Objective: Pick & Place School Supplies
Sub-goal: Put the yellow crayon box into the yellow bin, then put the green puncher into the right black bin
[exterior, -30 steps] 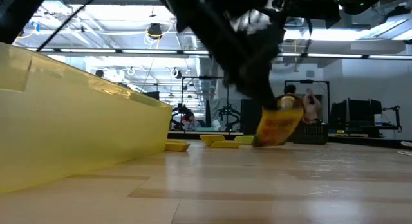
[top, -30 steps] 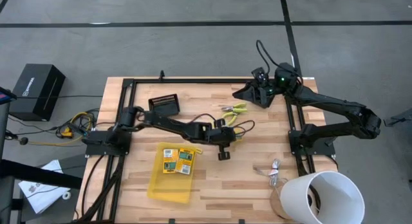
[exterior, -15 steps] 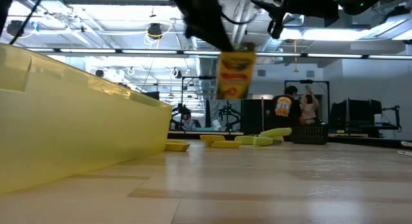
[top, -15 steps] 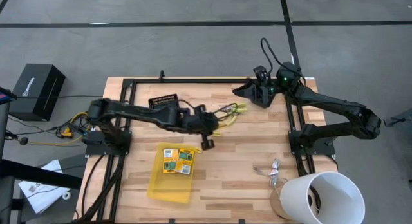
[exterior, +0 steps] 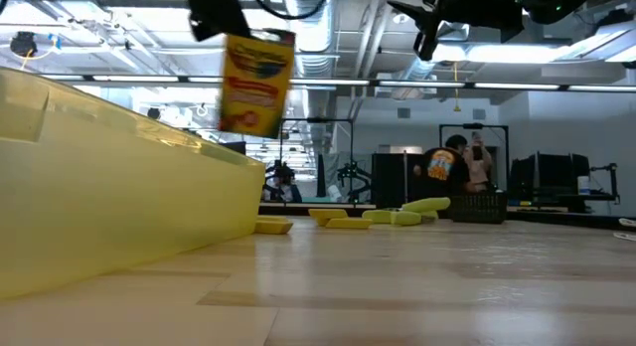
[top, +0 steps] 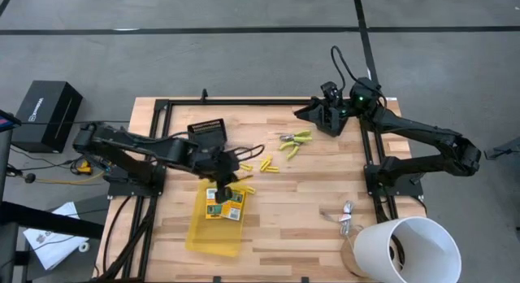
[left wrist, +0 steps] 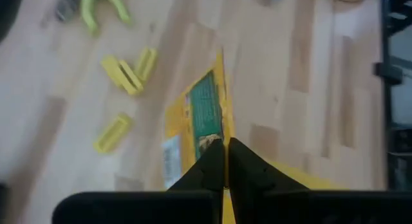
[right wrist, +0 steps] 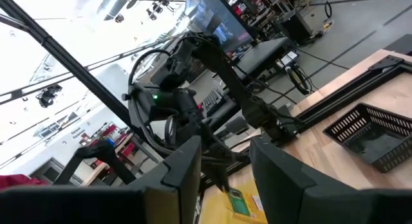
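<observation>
High view: left gripper (top: 225,188) pinched onto a printed box (exterior: 255,83), hanging over the yellow tray (top: 213,232).

Left wrist view: fingers (left wrist: 209,165) pressed together on the box edge, box dangling below them, its green panel facing up. Seen from low, lifted well clear of the wood, tilted a little, above the tray wall. Two more printed boxes (top: 225,203) lying flat inside the tray, at its far end. Just beyond the tray, short yellow sticks (top: 266,163) scattered on the table (top: 309,210); farther right, scissor-like tools (top: 295,141) with yellow-green handles. Small black basket (top: 205,131) near the far edge, left of the sticks. Right gripper (top: 302,115) parked in the air over the far right part of the table, fingers (right wrist: 185,165) standing apart, nothing between them. Silvery clips (top: 346,216) and a white bucket (top: 410,249) at the near right corner. People standing in the room beyond, seen from low.
</observation>
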Tool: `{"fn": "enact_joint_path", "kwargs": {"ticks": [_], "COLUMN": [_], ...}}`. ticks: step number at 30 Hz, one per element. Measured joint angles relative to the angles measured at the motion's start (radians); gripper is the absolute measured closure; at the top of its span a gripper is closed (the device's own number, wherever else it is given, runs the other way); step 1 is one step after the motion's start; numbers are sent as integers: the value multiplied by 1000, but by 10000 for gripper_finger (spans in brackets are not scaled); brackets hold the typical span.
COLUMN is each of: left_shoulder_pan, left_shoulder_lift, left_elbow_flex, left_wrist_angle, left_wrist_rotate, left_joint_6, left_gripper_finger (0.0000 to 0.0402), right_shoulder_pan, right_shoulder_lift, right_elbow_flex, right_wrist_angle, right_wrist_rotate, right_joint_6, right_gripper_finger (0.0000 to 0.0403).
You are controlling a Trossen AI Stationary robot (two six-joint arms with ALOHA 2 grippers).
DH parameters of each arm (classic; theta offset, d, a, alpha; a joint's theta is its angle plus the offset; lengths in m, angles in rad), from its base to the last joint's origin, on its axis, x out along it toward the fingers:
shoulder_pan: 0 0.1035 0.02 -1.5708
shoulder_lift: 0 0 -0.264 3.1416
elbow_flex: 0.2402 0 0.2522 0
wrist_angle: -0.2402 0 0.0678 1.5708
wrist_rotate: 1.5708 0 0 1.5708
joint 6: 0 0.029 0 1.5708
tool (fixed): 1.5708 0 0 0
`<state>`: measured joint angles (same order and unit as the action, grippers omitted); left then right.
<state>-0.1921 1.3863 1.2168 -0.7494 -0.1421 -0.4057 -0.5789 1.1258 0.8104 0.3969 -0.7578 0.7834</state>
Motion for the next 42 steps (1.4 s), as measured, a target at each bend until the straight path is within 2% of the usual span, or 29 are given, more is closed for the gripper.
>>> {"fn": "enact_joint_path", "kwargs": {"ticks": [8, 13, 20, 24, 28, 36, 42], "left_shoulder_pan": [-136, -172, -175, -173, -172, -169, -145], "left_shoulder_lift": [-25, -25, -25, -24, -38, -125, -208], "left_elbow_flex": [-25, -76, -274, -325, -326, -326, -326], "left_wrist_angle": [-135, -126, 72, 121, 132, 146, 214], "left_wrist_rotate": [46, 49, 207, 275, 273, 272, 216], "left_joint_6": [-127, -209, -284, -333, -349, -484, -532], "left_gripper_finger": [400, 400, 394, 386, 361, 278, 233], "right_shoulder_pan": [0, 0, 1, 1, 1, 0, 5], "right_shoulder_lift": [0, 0, 0, 0, 0, 0, 0], "right_elbow_flex": [0, 0, 0, 0, 0, 0, 0], "right_wrist_angle": [-4, -8, -26, -29, -29, -22, -31], "right_wrist_rotate": [0, 0, 0, 0, -3, -20, -30], "right_joint_6": [3, 2, 2, 3, 11, 6, -45], "right_gripper_finger": [276, 276, 276, 276, 276, 276, 276]}}
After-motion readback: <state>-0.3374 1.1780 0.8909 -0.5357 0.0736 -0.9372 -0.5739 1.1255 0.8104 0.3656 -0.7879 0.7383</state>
